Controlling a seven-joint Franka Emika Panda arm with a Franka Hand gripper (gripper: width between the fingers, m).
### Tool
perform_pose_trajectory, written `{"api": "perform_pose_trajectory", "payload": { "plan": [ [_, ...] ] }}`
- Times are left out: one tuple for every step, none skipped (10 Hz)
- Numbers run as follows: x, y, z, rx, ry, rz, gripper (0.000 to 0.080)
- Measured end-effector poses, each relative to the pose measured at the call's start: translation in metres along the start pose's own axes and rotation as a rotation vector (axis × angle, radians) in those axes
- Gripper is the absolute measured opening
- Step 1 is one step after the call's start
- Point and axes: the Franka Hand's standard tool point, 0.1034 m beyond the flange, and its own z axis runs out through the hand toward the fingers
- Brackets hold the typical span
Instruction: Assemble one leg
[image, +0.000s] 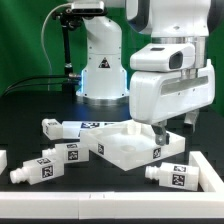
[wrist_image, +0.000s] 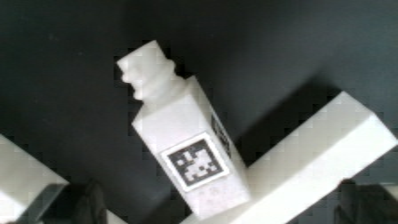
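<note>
**Gripper spread over a lying leg near the bench's front edge**

The gripper (image: 160, 127) hangs low by the white panel's (image: 118, 150) corner, over the half of the bench on the exterior view's right. Its fingers (wrist_image: 39, 205) show dark in the wrist view, standing apart and holding nothing. Between them lies the leg (wrist_image: 185, 135), tag face up. Its long axis runs away from the gripper at a slant, with the stub end farthest off. I judge it to be the post nearest the gripper in the exterior view, by the bench's front edge toward the corner on that view's right. The coming grasp likely turns on squaring the fingers across that axis. Whether the leg touches the panel I cannot tell.
</note>
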Motion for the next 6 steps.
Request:
{"api": "perform_pose_trajectory", "payload": {
  "plan": [
    [0.0, 0.0, 0.0, 0.0, 0.0, 0.001, 0.0649],
    [0.0, 0.0, 0.0, 0.0, 0.0, 0.001, 0.0649],
    [0.0002, -0.0003, 0.0, 0.0, 0.0, 0.001, 0.0649],
    [0.0001, -0.0002, 0.0001, 0.001, 0.0, 0.001, 0.0649],
    [0.0, -0.0002, 0.0002, 0.001, 0.0, 0.001, 0.0649],
    [0.0, -0.0002, 0.0002, 0.001, 0.0, 0.001, 0.0649]
  ]
}}
